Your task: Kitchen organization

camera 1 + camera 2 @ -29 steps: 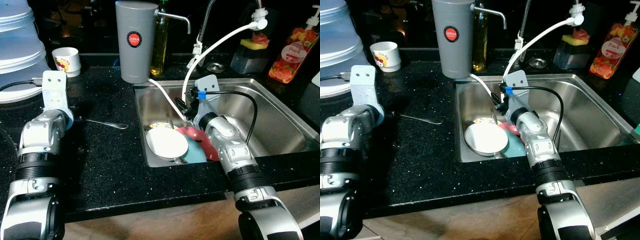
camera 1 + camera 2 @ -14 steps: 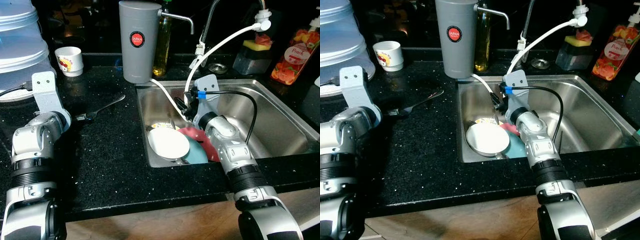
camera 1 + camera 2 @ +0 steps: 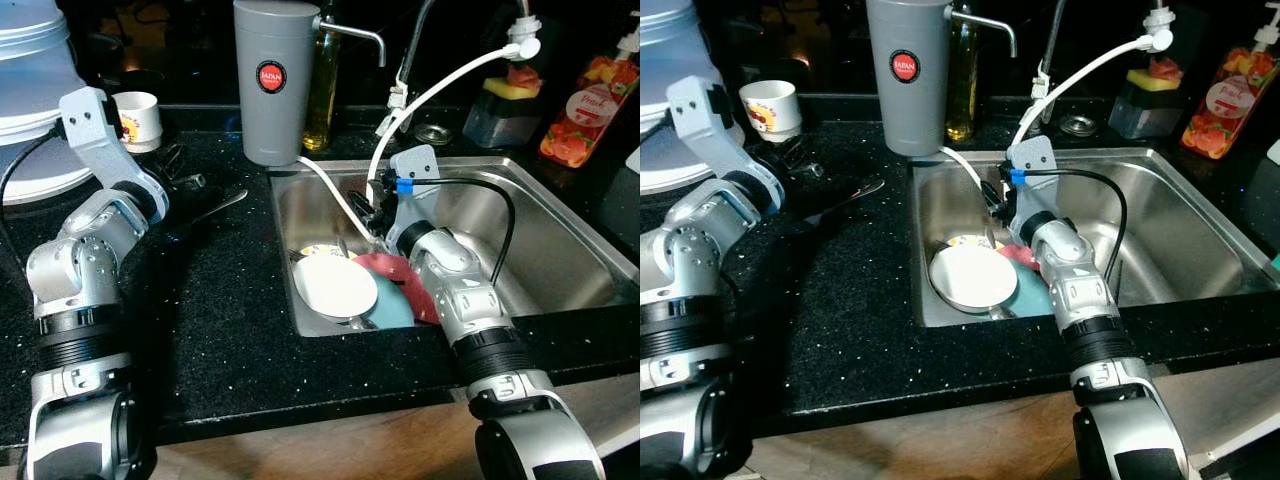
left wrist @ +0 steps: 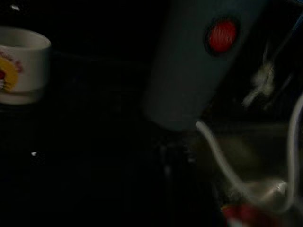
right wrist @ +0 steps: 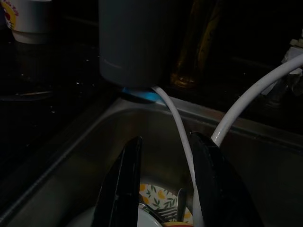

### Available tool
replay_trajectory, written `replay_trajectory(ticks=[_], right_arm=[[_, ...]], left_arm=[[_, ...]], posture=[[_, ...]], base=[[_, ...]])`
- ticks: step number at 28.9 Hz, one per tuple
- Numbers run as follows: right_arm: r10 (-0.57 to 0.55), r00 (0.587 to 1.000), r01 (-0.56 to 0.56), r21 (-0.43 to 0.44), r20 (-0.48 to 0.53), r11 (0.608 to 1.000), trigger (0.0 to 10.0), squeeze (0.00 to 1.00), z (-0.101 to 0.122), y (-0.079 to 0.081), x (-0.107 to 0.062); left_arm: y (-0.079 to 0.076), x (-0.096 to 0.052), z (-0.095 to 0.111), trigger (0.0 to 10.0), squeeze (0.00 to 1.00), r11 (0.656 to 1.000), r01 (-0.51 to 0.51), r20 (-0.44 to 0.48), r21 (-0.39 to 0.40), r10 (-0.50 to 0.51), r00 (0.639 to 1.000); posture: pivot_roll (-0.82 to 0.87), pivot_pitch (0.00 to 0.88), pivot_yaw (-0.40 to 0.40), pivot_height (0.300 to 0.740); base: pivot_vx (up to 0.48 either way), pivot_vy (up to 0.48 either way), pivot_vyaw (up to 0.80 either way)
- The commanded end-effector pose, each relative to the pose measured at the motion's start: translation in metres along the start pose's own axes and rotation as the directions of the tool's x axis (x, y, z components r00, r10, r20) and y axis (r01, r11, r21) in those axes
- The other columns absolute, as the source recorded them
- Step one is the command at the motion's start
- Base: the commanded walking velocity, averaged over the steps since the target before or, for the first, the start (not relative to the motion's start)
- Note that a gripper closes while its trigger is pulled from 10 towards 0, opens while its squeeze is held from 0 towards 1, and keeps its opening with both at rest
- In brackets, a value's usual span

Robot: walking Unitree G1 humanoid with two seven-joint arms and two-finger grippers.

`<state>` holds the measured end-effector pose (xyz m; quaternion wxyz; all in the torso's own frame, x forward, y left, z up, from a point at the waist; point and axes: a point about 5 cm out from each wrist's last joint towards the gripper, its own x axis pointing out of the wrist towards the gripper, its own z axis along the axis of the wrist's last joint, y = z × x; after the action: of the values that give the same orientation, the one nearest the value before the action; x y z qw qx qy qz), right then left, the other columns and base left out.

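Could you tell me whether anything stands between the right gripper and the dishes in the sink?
Yes. A white hose runs down between the open fingers of the right gripper, just above the patterned plate and white bowl stacked in the sink.

Place: a home kitchen.
Tabletop: black stone tabletop [image 3: 230, 300] with tiny sparkles.
Sink: a shiny metal sink [image 3: 560, 240] set into it, with a tap [image 3: 412, 45] behind.
Dishes: a white plate [image 3: 333, 285], a blue plate [image 3: 395, 305] and a red plate [image 3: 385, 266] piled in the sink.
Other things: a cup [image 3: 138, 120], a soap bottle [image 3: 585, 100], a sponge [image 3: 507, 88], a grey water filter [image 3: 270, 80].
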<state>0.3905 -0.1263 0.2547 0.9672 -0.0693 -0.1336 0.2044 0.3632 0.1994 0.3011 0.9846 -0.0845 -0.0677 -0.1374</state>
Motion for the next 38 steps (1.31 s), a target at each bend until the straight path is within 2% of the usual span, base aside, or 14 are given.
replay_trajectory(ticks=[1,6,10,16,18,19,21,25,33,34,35,36,37,38], right_arm=[[-0.011,1.000,0.012,0.011,-0.006,1.000,10.0,0.00,-0.003,-0.004,-0.001],[-0.009,1.000,0.009,0.014,-0.011,1.000,10.0,0.00,-0.003,-0.004,-0.002],[0.012,1.000,-0.012,0.021,-0.024,1.000,10.0,0.00,-0.005,-0.001,-0.002],[0.204,0.977,-0.196,0.103,-0.067,0.975,10.0,0.00,-0.010,0.021,-0.003],[0.375,0.924,-0.362,0.148,-0.074,0.920,10.0,0.00,-0.012,0.041,-0.009],[0.375,0.924,-0.362,0.148,-0.074,0.920,10.0,0.00,-0.012,0.041,-0.009],[0.501,0.862,-0.481,0.184,-0.076,0.857,10.0,0.00,-0.015,0.058,-0.017],[0.576,0.814,-0.553,0.204,-0.073,0.808,10.0,0.00,-0.016,0.069,-0.023],[0.605,0.792,-0.578,0.215,-0.085,0.787,10.0,0.00,-0.016,0.071,-0.026],[0.612,0.786,-0.584,0.219,-0.088,0.782,10.0,0.00,-0.015,0.071,-0.027],[0.612,0.786,-0.584,0.219,-0.088,0.782,10.0,0.00,-0.015,0.071,-0.027],[0.619,0.781,-0.589,0.226,-0.088,0.776,10.0,0.00,-0.014,0.072,-0.028],[0.626,0.775,-0.595,0.234,-0.089,0.769,10.0,0.00,-0.013,0.072,-0.029],[0.626,0.775,-0.595,0.234,-0.089,0.769,10.0,0.00,-0.013,0.072,-0.029]], left_arm=[[-0.006,-0.001,-0.013,10.0,1.00,0.985,0.021,-0.095,0.170,-0.005,0.995],[0.005,-0.011,-0.021,10.0,1.00,0.896,0.006,-0.238,0.443,0.112,0.965],[0.008,-0.015,-0.021,10.0,1.00,0.913,0.043,-0.273,0.406,0.076,0.959],[0.022,-0.016,-0.019,10.0,1.00,0.928,0.053,-0.307,0.369,0.068,0.949],[0.025,-0.015,-0.020,10.0,1.00,0.939,0.080,-0.331,0.335,0.038,0.943],[0.025,-0.015,-0.020,10.0,1.00,0.939,0.080,-0.331,0.335,0.038,0.943],[0.027,-0.014,-0.021,10.0,1.00,0.950,0.097,-0.336,0.296,0.008,0.942],[0.026,-0.011,-0.021,10.0,1.00,0.961,0.123,-0.331,0.249,-0.034,0.943],[0.020,-0.007,-0.025,10.0,1.00,0.930,0.283,-0.363,0.235,-0.186,0.913],[0.020,-0.007,-0.028,6.7,1.00,0.923,0.301,-0.387,0.239,-0.194,0.901],[0.020,-0.007,-0.028,6.7,1.00,0.923,0.301,-0.387,0.239,-0.194,0.901],[0.021,-0.008,-0.032,2.7,0.00,0.909,0.328,-0.436,0.256,-0.194,0.879],[0.025,-0.010,-0.037,1.8,0.00,0.897,0.337,-0.484,0.285,-0.170,0.859],[0.025,-0.010,-0.037,1.8,0.00,0.897,0.337,-0.484,0.285,-0.170,0.859]], posture=[[0.08,0.102,-0.048,0.740],[0.08,0.101,-0.045,0.740],[0.08,0.101,-0.045,0.740],[0.08,0.102,-0.047,0.740],[0.08,0.102,-0.047,0.740],[0.08,0.102,-0.047,0.740],[0.08,0.103,-0.048,0.740],[0.08,0.103,-0.048,0.740],[0.08,0.101,-0.047,0.740],[0.07,0.099,-0.048,0.740],[0.07,0.099,-0.048,0.740],[0.07,0.097,-0.049,0.740],[0.07,0.097,-0.049,0.740],[0.07,0.097,-0.049,0.740]], base=[[0.000,0.000,0.00],[0.000,0.000,0.00],[0.000,0.000,0.00],[0.000,0.000,0.00],[0.000,0.000,0.00],[0.000,0.000,0.00],[0.000,0.000,0.00],[0.000,0.000,0.00],[0.000,0.000,0.00],[0.000,0.000,0.00],[0.000,0.000,0.00],[0.000,0.000,0.00],[0.000,0.000,0.00],[0.000,0.000,0.00]])
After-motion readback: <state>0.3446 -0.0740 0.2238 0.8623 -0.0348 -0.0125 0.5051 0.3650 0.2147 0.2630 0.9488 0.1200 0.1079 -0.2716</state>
